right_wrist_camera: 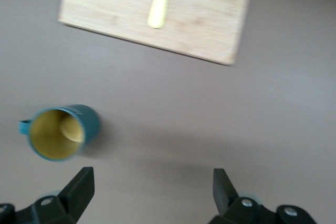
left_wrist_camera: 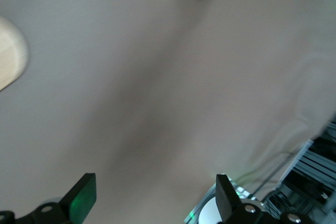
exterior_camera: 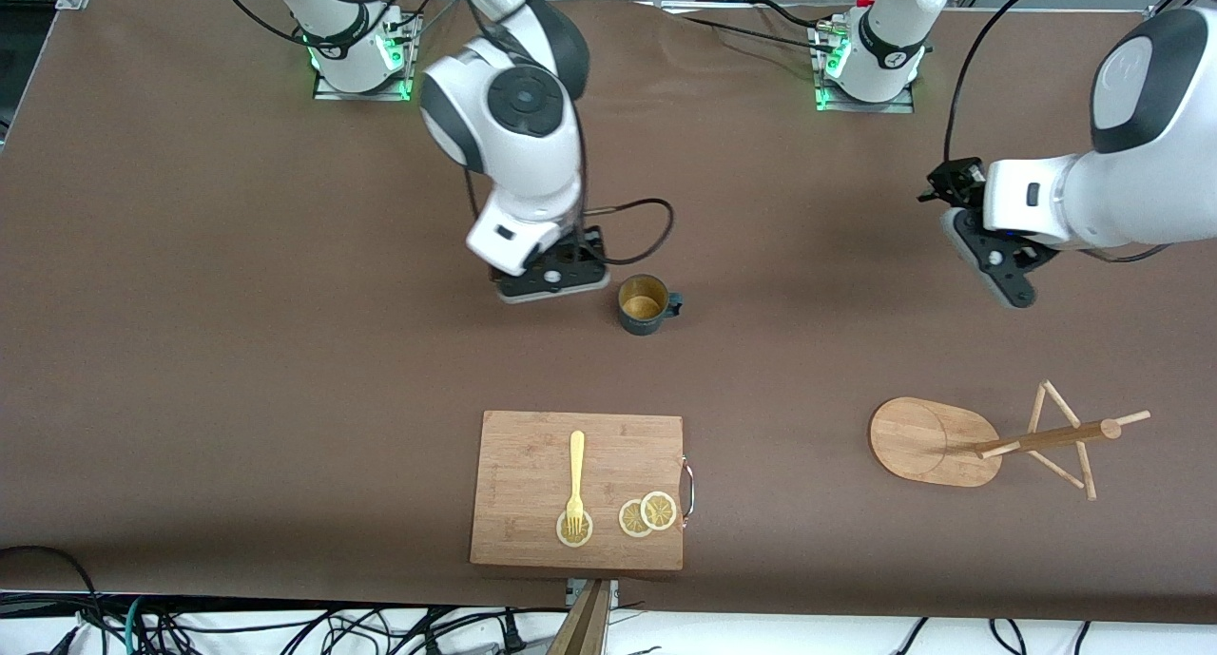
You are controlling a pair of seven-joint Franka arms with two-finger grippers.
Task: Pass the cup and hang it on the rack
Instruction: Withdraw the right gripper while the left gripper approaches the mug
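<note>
On my front feed, going across from the right arm's end of the surface [exterior_camera: 190, 351], I see the right gripper [exterior_camera: 551, 273] first. It hangs high over bare brown surface just beside the cup [exterior_camera: 645, 305], on the cup's right-arm side and not touching it. My right wrist feed shows its two dark fingers [right_wrist_camera: 79, 187] spread wide with nothing between them.

The cup stands upright on the surface, open mouth up, yellow inside showing, its small handle pointing toward the left arm's end. It sits near the middle of the surface, free of both grippers.

Nearer to the front camera than the cup lies the cutting board [exterior_camera: 532, 455]. On it I see a yellow fork [exterior_camera: 575, 479] with its tines resting on one lemon slice [exterior_camera: 574, 529], and two more slices [exterior_camera: 648, 514] overlapping near the board's metal handle [exterior_camera: 688, 487].

Toward the left arm's end from the cup, the rack [exterior_camera: 927, 441] lies tipped on its side, post and pegs pointing away from the cup, its oval base facing the cup.

The left gripper [exterior_camera: 998, 265] hangs over bare surface, well apart from the cup. My left wrist feed shows its fingers [left_wrist_camera: 81, 198] wide apart and empty.
</note>
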